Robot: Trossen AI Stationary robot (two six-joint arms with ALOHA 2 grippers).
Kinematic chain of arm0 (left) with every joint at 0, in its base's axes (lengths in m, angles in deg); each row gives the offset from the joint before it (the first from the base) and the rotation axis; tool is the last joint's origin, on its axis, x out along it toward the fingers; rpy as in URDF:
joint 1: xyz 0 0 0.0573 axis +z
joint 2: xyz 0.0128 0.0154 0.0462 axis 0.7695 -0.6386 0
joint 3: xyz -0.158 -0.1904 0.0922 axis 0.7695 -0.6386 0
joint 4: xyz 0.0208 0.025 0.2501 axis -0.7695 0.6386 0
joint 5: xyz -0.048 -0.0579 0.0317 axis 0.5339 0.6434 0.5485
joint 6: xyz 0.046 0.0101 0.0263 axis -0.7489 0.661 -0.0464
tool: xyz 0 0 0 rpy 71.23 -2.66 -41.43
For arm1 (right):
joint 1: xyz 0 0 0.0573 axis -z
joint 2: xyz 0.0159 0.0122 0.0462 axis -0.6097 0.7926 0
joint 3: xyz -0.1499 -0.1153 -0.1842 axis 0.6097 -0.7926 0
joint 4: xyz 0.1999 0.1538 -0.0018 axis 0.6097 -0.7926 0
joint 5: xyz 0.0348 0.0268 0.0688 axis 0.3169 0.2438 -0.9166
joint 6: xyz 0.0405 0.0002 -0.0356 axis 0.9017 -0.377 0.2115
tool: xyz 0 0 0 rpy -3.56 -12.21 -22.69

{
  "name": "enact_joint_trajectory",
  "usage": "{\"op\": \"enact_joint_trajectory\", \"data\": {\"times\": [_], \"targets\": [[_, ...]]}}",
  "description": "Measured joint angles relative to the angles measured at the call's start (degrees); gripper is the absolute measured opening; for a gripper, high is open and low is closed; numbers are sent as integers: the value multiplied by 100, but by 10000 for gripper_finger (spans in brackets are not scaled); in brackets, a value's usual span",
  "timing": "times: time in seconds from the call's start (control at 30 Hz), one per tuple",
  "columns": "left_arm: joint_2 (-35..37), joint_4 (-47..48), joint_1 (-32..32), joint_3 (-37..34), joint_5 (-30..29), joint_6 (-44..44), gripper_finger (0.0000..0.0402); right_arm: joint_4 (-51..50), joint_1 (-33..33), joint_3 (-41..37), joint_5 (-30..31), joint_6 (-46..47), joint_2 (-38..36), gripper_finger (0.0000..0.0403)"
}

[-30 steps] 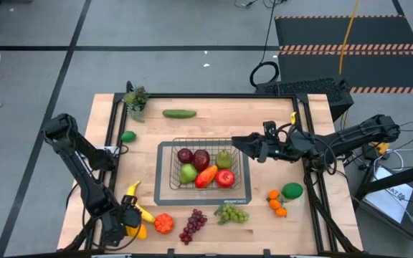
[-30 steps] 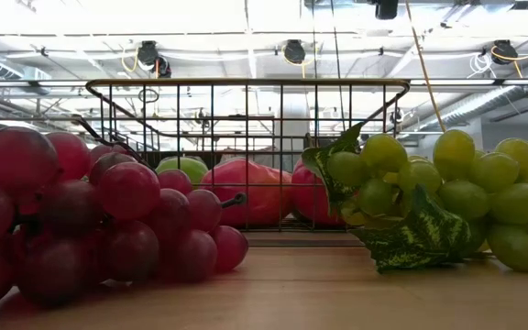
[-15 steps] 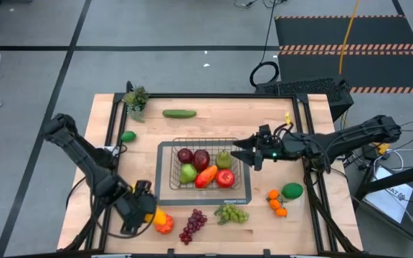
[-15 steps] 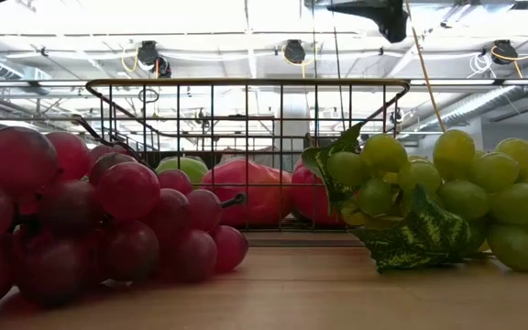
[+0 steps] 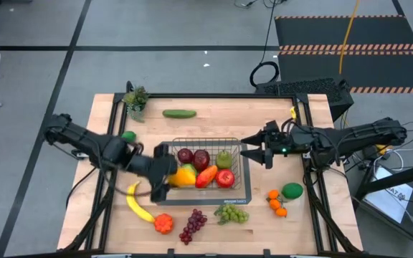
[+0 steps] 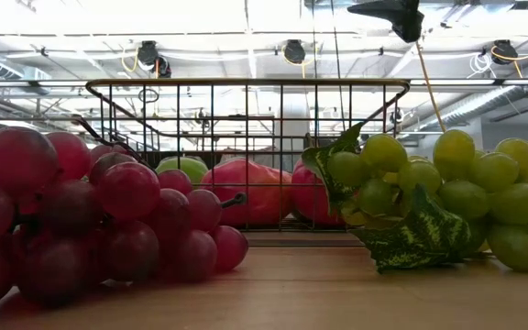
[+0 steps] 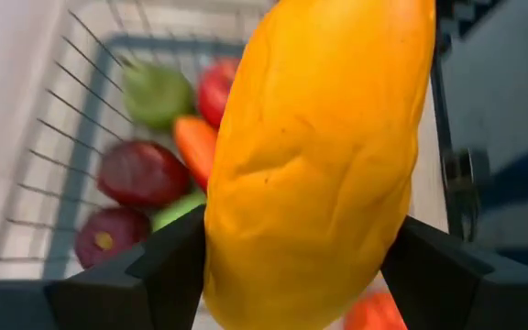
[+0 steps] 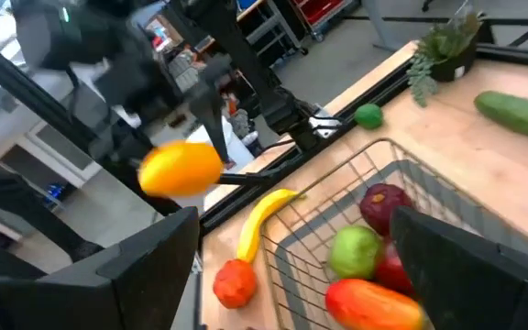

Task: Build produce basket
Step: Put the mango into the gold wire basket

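My left gripper hangs over the left part of the basket, shut on a yellow-orange oblong fruit that fills the left wrist view. The wire basket stands mid-table and holds red apples, green pears and an orange-red piece. My right gripper is open beside the basket's right wall. A banana, red grapes, green grapes, oranges, a green ball and a cucumber lie on the table. My left gripper pinches the yellow-orange fruit between its two fingers, one on each long side, lying across it. In the right wrist view the fingers come down from above onto the fruit. It is lifted clear, above the basket's left part.
A small potted plant and a lime sit near the table's far left. An orange-red ribbed fruit lies by the near edge. Bare wood shows along the far edge right of the cucumber.
My left arm has lifted the yellow-orange fruit from the table's near left corner and carried it right and toward the far edge, to above the basket's left part. The banana stayed on the table beside where the fruit was.
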State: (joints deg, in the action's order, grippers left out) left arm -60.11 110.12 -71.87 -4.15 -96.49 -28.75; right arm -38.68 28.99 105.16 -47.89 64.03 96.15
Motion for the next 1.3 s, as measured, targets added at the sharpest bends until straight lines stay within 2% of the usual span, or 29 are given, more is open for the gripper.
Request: {"op": "enact_joint_trajectory", "data": {"times": [0.17, 0.47, 0.7, 0.87, 1.0, 1.23, 1.3], "targets": [[0, -367, 611, 341, -42, 261, 282, -473, 78, 0, 2, -346, -349, 351], [0, -1564, 1459, 520, -48, 1627, 282, -1161, 111, 0, 2, -584, -803, 351], [0, -2563, 1802, 520, -89, 2433, 282, -1388, 111, 0, -2, -626, -943, 351], [0, -3112, 1943, 520, -89, 3098, 282, -1427, 111, 0, -299, -679, -948, 351], [0, -3491, 2057, 520, -84, 3620, 282, -1418, 111, 0, -299, -681, -948, 351], [0, -3690, 2229, 520, -68, 4834, 282, -1395, 111, 0, -293, -977, -946, 351], [0, -3759, 2233, 520, 105, 5109, 282, -1395, 111, 0, -291, -1080, -948, 351]]}}
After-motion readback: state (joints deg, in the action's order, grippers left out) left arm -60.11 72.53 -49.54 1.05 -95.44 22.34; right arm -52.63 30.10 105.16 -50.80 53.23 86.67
